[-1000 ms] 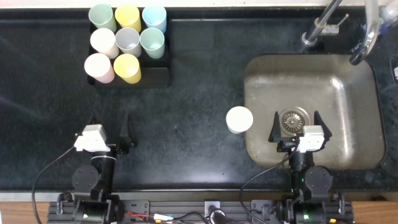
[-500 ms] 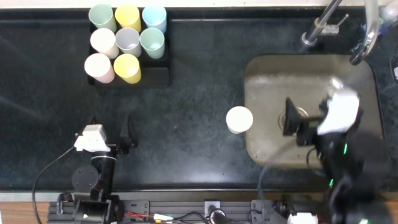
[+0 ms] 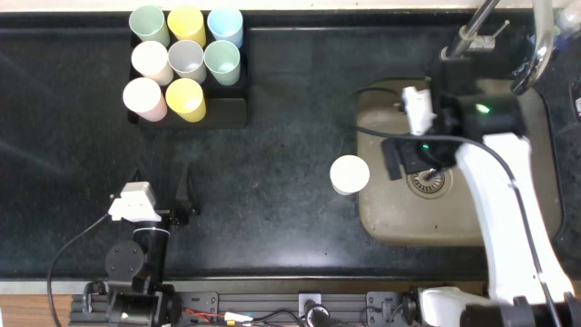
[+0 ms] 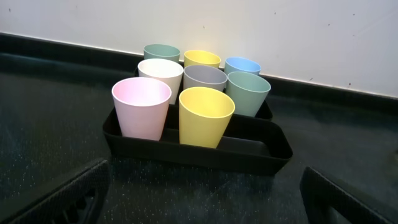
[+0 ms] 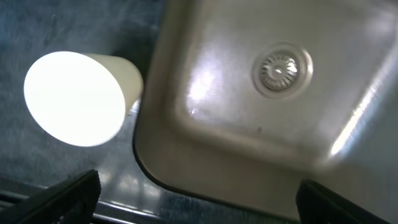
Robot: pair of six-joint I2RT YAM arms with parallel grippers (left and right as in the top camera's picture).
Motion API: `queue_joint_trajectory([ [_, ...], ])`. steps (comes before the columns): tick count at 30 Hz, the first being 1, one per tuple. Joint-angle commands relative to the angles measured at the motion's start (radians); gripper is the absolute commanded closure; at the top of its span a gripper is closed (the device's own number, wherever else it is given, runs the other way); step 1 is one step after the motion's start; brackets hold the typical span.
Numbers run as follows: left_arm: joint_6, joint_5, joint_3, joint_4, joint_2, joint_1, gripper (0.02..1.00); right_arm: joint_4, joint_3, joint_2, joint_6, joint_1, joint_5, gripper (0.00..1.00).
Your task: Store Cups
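Note:
A white cup stands upright on the dark counter, just left of the sink; the right wrist view has it off to one side, its open mouth facing up. My right gripper hangs open above the sink's left part, to the right of that cup, with nothing between its fingers. At the back left a black tray holds several pastel cups, upright, with its front right corner bare. My left gripper rests open near the counter's front, facing the tray and its cups.
The steel sink with its drain takes the right side, and a tap stands behind it. The sink's rim runs close beside the white cup. Dark counter lies between the tray and the sink.
My right arm has risen from its rest at the front, swung up and back over the sink, and now hangs over the sink's left part. The left arm and all cups have not moved.

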Motion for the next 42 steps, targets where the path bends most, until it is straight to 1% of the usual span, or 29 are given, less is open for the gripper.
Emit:
queue_joint_trajectory([
  [1,0.019,0.006,-0.001,-0.004,-0.010,0.008,0.018,0.018,0.023,0.060,-0.083,0.063,-0.015,0.003],
  [7,0.019,0.006,-0.001,-0.004,-0.010,0.008,0.018,0.072,0.022,0.117,-0.087,0.075,-0.015,0.003],
  [14,0.019,0.006,-0.001,-0.004,-0.010,0.008,0.018,0.092,0.019,0.174,-0.150,0.096,-0.032,0.003],
  [19,0.019,0.006,-0.001,-0.004,-0.010,0.008,0.018,0.082,0.019,0.205,-0.149,0.135,-0.044,0.005],
  [25,0.019,0.006,-0.001,-0.004,-0.010,0.008,0.018,0.090,0.019,0.239,-0.151,0.152,-0.042,0.003],
  [28,0.019,0.006,-0.001,-0.004,-0.010,0.008,0.020,0.108,0.019,0.261,-0.164,0.152,-0.029,0.003],
  [31,0.019,0.006,-0.001,-0.004,-0.010,0.008,0.018,0.126,0.018,0.282,-0.166,0.152,0.003,0.005],
  [40,0.019,0.006,-0.001,-0.004,-0.010,0.008,0.018,0.175,0.018,0.295,-0.172,0.147,0.006,0.001],
  [42,0.019,0.006,-0.001,-0.004,-0.010,0.008,0.018,0.183,0.018,0.295,-0.176,0.145,0.005,0.058],
])
